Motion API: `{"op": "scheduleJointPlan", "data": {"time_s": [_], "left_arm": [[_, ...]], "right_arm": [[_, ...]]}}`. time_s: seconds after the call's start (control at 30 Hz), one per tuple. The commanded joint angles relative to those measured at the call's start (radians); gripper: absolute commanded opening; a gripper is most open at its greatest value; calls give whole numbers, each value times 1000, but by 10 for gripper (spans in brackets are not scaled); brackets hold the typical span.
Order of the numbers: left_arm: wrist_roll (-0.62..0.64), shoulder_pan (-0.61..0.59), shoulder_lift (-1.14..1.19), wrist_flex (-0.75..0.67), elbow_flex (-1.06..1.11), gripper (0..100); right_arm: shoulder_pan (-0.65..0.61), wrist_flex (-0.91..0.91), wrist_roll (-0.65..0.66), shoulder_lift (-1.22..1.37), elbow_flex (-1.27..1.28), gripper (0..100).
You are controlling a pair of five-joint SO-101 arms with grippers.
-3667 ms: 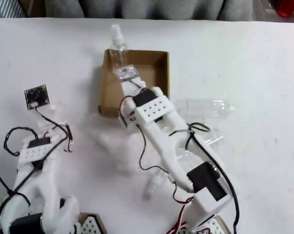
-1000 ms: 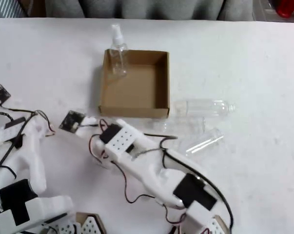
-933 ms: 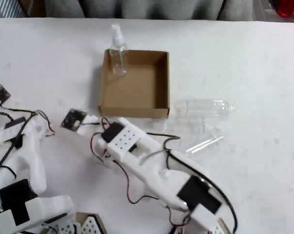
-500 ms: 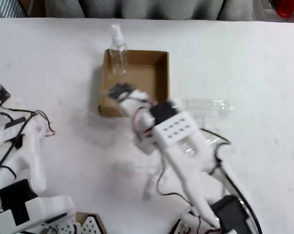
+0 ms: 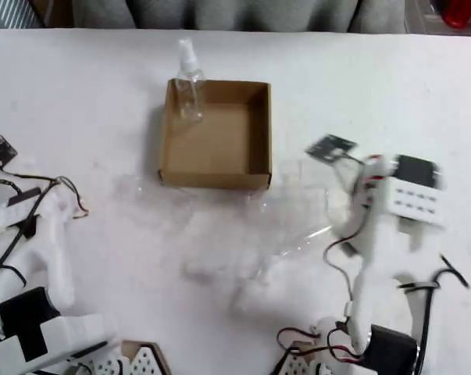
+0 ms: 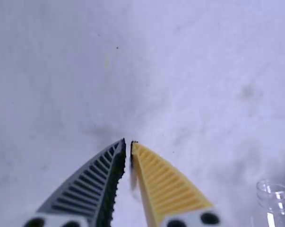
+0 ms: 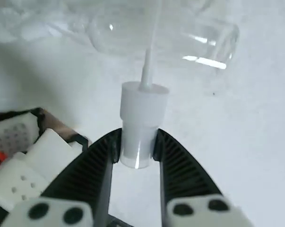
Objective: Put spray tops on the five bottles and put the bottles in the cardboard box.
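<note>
The right gripper [image 7: 135, 142] was clamped on a white spray top [image 7: 139, 124] and had been swung from the cardboard box [image 5: 215, 179] to the table [image 5: 376, 94] right of it, near a lying bottle [image 7: 133, 23]. A capped bottle [image 5: 189, 84] was kept in the box's far corner. The left gripper [image 6: 128, 147] was closed, empty.

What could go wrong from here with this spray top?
The right gripper pinches the spray top only near one end, so it may tilt or slip. Its thin tube points at a clear bottle lying loose on its side; a push could roll it. The left gripper is shut over the table, not steadying anything.
</note>
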Motion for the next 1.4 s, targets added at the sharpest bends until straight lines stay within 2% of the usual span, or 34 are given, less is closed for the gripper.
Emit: {"op": "scheduleJointPlan", "data": {"time_s": [0.0,0.17,0.37,0.53,0.77,0.93,1.0,1.23,1.37], "left_arm": [[6,-1,1,3,-57,24],[6,-1,2,3,-57,24],[6,-1,2,3,-57,24],[6,-1,2,3,-57,24],[6,-1,2,3,-55,24],[6,-1,2,3,-49,24],[6,-1,2,3,-49,24],[-15,15,2,-14,-46,24],[-44,15,2,-14,-46,22]], "right_arm": [[205,-24,173,-25,-3,19],[400,-150,336,-25,77,20],[512,-361,407,-25,219,22],[547,-498,431,-25,333,46],[549,-530,425,-27,348,266],[549,-524,423,-36,333,245],[552,-503,381,-36,318,204],[559,-383,104,-36,270,41],[596,-369,-15,-36,275,17]]}}
